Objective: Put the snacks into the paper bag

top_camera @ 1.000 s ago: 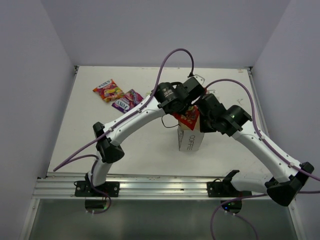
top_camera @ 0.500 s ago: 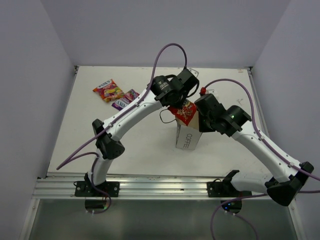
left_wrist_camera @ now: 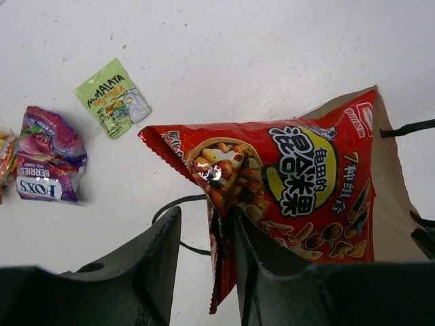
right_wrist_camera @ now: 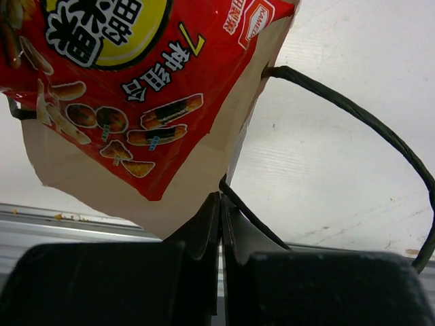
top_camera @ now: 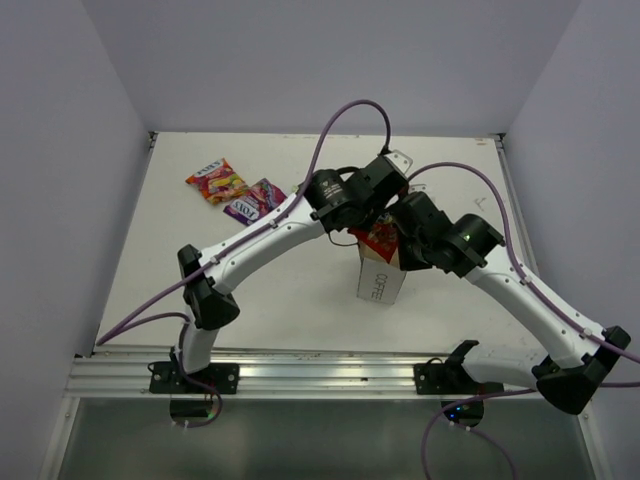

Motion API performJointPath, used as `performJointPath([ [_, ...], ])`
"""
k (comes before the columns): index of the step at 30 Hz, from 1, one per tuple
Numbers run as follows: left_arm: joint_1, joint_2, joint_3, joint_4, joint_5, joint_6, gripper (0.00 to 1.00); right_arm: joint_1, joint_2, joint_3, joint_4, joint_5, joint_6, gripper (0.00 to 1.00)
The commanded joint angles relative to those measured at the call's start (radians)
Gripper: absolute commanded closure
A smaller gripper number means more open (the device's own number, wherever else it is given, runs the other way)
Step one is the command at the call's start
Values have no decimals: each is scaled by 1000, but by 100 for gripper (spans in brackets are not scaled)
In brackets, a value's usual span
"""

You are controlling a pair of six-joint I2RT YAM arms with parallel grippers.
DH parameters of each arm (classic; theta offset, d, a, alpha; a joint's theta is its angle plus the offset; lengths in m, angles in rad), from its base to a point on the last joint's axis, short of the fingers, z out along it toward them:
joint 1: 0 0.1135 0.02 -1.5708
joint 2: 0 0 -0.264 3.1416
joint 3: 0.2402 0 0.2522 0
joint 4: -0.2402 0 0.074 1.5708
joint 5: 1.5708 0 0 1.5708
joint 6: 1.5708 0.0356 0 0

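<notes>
- The right gripper (right_wrist_camera: pixel 221 217) was clenched on the rim of the paper bag (top_camera: pixel 380 285), lettered "COFFEE", mid-frame in the top view.
- The left gripper (left_wrist_camera: pixel 207 265) had just parted its jaws. The red-orange packet (left_wrist_camera: pixel 292 183), with Chinese print and a "7", stood loose in the bag's mouth; probably one snack delivered.
- Upper left lay three more: the purple packet (left_wrist_camera: pixel 49 163) "FOX'S BERRIES", the pale green packet (left_wrist_camera: pixel 113 97) "HIMALAYA", and the multicolour packet (top_camera: pixel 217 181), unreadable.

A red-orange shiny snack packet (left_wrist_camera: pixel 285 190) sat partly in the top of the white boxy paper bag (top_camera: pixel 381 285) mid-tabletop (top_camera: pixel 300 300). To its far left lay a purple foil packet (top_camera: pixel 255 200), a red-yellow multicolour foil packet (top_camera: pixel 217 181) and a pale green flat packet (left_wrist_camera: pixel 112 98).
</notes>
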Motion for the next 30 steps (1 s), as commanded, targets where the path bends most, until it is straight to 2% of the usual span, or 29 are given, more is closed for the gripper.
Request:
performJointPath([
  [1, -87, -92, -29, 17, 43, 73, 59, -10, 23, -2, 66, -7, 3, 97],
  [3, -88, -109, -32, 47, 37, 73, 48, -10, 21, -1, 66, -6, 3, 97],
  [7, -88, -164, -61, 104, 34, 76, 47, -10, 17, 4, 63, 5, 5, 96],
  [13, -88, -365, -316, 432, 164, 38, 46, -10, 9, 14, 44, 40, 15, 95],
  [21, -88, -390, -367, 484, 218, 27, 46, -11, -20, 5, 35, 91, 38, 92],
  [25, -87, -411, -385, 498, 146, 24, 46, -14, -20, -1, 34, 86, 43, 92],
  [27, -84, -434, -422, 518, -5, 24, 28, -14, -22, -7, 37, 85, 44, 92],
  [29, -38, -512, -584, 639, -64, -8, 1, -14, -23, -16, 44, 74, 44, 92],
  [30, 3, -570, -638, 679, -31, -43, 0, -14, -25, -19, 52, 73, 44, 92],
])
